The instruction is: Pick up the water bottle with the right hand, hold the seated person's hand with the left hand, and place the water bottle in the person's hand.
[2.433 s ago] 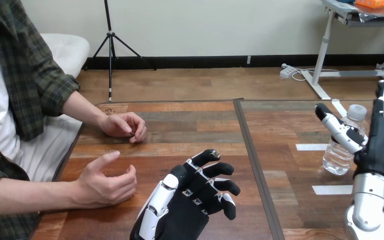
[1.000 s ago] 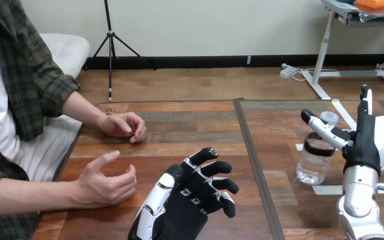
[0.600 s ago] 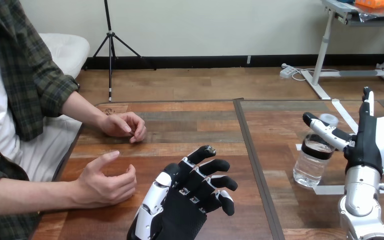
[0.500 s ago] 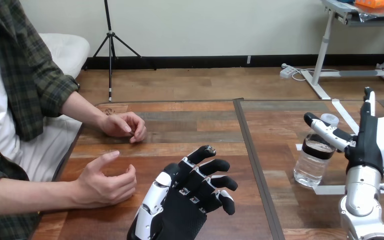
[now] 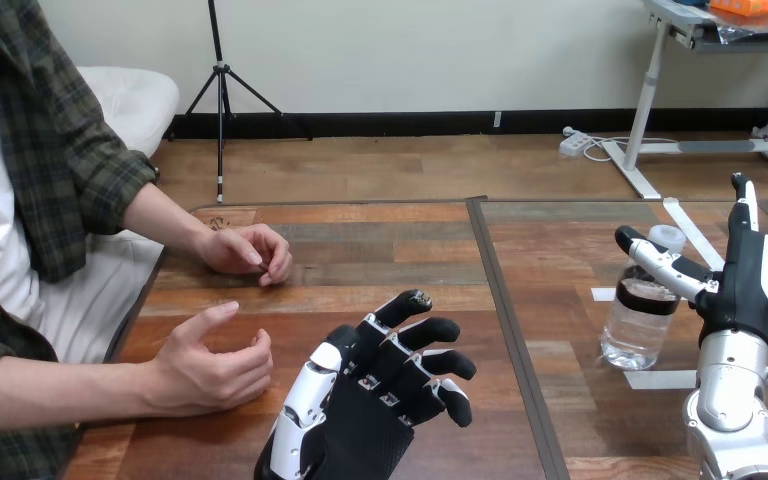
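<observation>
Water bottle (image 5: 643, 318): one; clear, white cap, dark band. It stood on the table (image 5: 380, 240) right of the centre seam (image 5: 505, 300), long axis near vertical.
Right hand (image 5: 750, 290): one, further right of the seam than the bottle and just beside it. Fingers were straight and pointing up; the thumb reached across the bottle's shoulder above the band. Released, not clasped round it; whether the thumb pressed could not be told.
Governing relation: the bottle lay on the seam side of the right palm, behind the thumb. This was the nearer hand by far. In my judgement the fingers had to curl round the upright body before any lift.
Left hand (image 5: 370, 400): one, left of the seam at the near edge; fingers spread and loosely bent, empty.
Person's hands: two, both left of the seam. The nearer hand (image 5: 210, 365) lay loosely curled just beside the left hand, apart from it. The farther hand (image 5: 250, 250) rested curled on the table.
Step judged: grasp not yet secured.
</observation>
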Controlling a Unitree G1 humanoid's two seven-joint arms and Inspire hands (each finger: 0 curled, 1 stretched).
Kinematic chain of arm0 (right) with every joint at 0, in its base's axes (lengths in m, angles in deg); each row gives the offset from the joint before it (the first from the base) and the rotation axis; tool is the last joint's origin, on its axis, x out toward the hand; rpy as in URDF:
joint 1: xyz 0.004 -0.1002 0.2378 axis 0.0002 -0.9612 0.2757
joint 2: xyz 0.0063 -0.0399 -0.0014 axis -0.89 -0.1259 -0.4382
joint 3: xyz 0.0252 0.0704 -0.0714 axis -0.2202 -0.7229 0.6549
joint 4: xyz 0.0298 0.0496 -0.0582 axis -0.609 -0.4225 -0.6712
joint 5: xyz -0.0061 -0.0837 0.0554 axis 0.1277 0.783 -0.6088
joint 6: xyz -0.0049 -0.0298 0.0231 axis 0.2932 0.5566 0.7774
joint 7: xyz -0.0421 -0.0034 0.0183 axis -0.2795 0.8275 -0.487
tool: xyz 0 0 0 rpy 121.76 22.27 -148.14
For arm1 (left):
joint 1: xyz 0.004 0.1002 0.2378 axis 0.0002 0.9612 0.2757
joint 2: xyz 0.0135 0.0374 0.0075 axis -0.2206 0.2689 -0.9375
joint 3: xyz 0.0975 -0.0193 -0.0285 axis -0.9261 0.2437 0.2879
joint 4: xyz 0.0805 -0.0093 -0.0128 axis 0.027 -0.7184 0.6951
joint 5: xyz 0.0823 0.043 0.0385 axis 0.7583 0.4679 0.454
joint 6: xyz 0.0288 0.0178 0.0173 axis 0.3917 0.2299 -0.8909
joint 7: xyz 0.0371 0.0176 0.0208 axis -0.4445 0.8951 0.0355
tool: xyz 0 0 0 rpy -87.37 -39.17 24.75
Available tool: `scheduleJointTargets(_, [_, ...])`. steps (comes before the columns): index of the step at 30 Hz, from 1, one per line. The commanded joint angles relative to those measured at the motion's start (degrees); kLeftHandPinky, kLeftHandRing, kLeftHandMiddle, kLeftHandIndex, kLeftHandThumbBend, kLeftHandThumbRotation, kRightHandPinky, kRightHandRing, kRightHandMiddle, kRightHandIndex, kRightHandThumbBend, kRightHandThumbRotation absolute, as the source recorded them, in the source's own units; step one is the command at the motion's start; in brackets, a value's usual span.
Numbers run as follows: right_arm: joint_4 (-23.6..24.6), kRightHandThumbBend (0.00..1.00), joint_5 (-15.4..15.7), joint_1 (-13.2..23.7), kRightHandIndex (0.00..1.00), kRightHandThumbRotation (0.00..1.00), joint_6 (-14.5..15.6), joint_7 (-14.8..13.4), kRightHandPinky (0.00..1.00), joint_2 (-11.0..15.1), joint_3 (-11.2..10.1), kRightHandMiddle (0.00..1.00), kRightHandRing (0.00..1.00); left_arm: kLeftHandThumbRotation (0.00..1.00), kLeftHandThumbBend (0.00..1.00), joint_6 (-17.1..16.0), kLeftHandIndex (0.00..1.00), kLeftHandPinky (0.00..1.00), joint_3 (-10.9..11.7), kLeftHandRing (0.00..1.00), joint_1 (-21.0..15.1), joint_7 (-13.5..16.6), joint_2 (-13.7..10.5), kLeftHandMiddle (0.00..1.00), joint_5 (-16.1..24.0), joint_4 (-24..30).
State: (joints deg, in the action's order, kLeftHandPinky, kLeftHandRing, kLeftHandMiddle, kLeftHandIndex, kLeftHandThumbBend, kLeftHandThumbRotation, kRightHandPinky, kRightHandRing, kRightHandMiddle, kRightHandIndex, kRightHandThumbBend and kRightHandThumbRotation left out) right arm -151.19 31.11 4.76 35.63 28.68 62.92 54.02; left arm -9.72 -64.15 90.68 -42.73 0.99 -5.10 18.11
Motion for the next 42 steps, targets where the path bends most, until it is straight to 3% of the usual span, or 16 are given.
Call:
scheduleJointTargets(1, [1.9,0.74,0.6,2.4,0.96,0.18,-1.3,-0.2,0.0,0.7,1.3,1.0,1.0,0.78,0.0,0.0,0.71,0.46,0.3,0.62,-0.8,0.2,3.2,0.68,-0.2,2.3])
scheduleJointTargets(27, [4.8,0.74,1.8,0.4,0.94,0.17,-3.2,1.3,0.0,0.5,4.0,0.99,1.0,0.81,0.0,-1.5,0.72,0.45,0.5,0.61,-1.3,0.5,3.4,0.68,0.6,1.8])
scheduleJointTargets(33, [5.9,0.74,0.5,-0.2,0.94,0.18,-2.9,3.3,0.0,0.1,3.8,0.99,1.0,0.81,0.0,-1.5,0.72,0.45,0.5,0.61,-1.5,0.4,3.6,0.68,0.3,1.4])
scheduleJointTargets(36, [6.2,0.73,2.3,-0.6,0.95,0.18,-3.6,3.0,0.0,0.9,5.1,0.99,1.0,0.82,0.0,-1.6,0.71,0.46,0.4,0.61,-1.3,0.7,3.6,0.68,0.5,1.6])
scheduleJointTargets(39, [6.7,0.76,-0.9,-0.6,0.94,0.19,-2.9,5.5,0.0,-0.3,3.3,0.98,0.98,0.82,0.0,-1.3,0.72,0.48,0.5,0.62,-1.7,-0.2,3.5,0.68,0.1,1.1])
scheduleJointTargets(42, [7.1,0.76,-0.1,-0.9,0.94,0.19,-3.1,5.1,0.0,0.0,4.0,0.98,0.97,0.82,0.0,-1.2,0.72,0.48,0.5,0.62,-1.8,-0.1,3.7,0.69,-0.1,1.0])
